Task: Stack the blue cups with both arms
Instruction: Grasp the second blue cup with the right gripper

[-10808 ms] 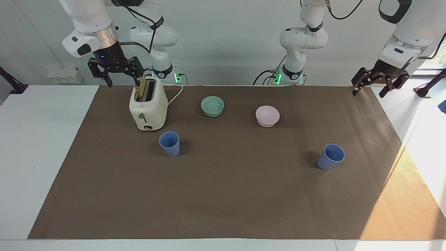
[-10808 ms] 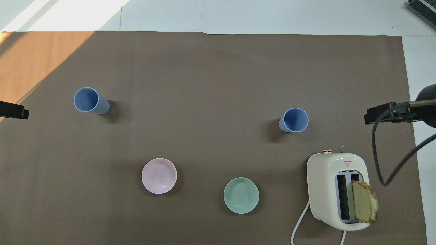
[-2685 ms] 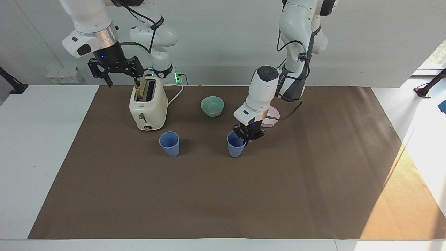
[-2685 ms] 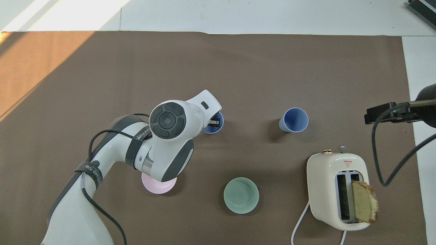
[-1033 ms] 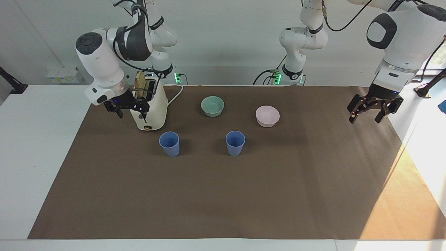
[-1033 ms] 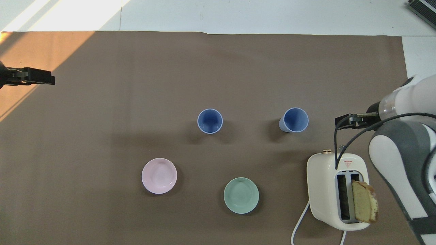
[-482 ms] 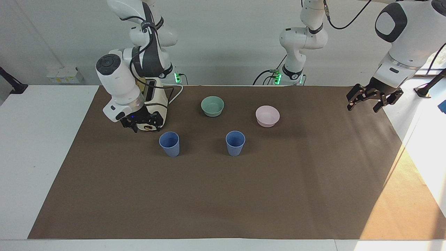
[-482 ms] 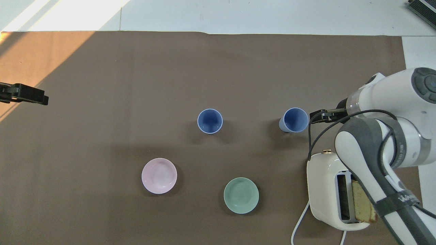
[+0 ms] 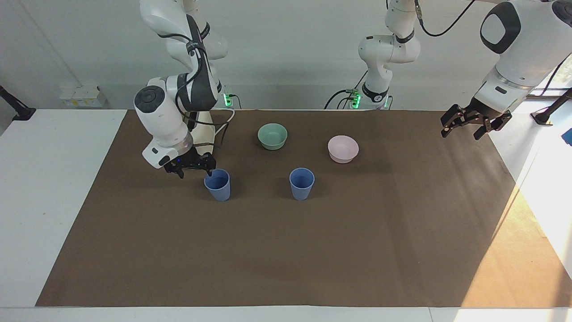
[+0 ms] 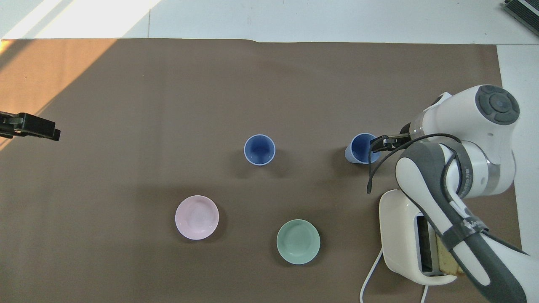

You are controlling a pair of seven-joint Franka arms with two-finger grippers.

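My right gripper (image 9: 193,166) hangs low just beside the blue cup (image 9: 217,184) that stands near the toaster (image 10: 406,235), toward my right arm's end of the surface (image 9: 286,250); its fingers are apart, with one fingertip at the cup's rim on the side nearer to me, and nothing is clamped yet. Whether that fingertip actually touches the rim I cannot tell. The second blue cup (image 9: 302,183) stands upright near the middle of the brown mat, beside the first and well apart from it, with the pink bowl (image 9: 343,149) and the mint-green bowl (image 9: 272,136) nearer to me than either cup. My left gripper (image 9: 470,122) waits up in the air over the mat's edge at my left arm's end, fingers spread and empty. I judge the step in hand to be the reach for the cup by the toaster, so that it can go into the middle one. Next I should set one finger inside the rim and one outside, close gently on the thin wall, and lift straight up so the cup does not tip.
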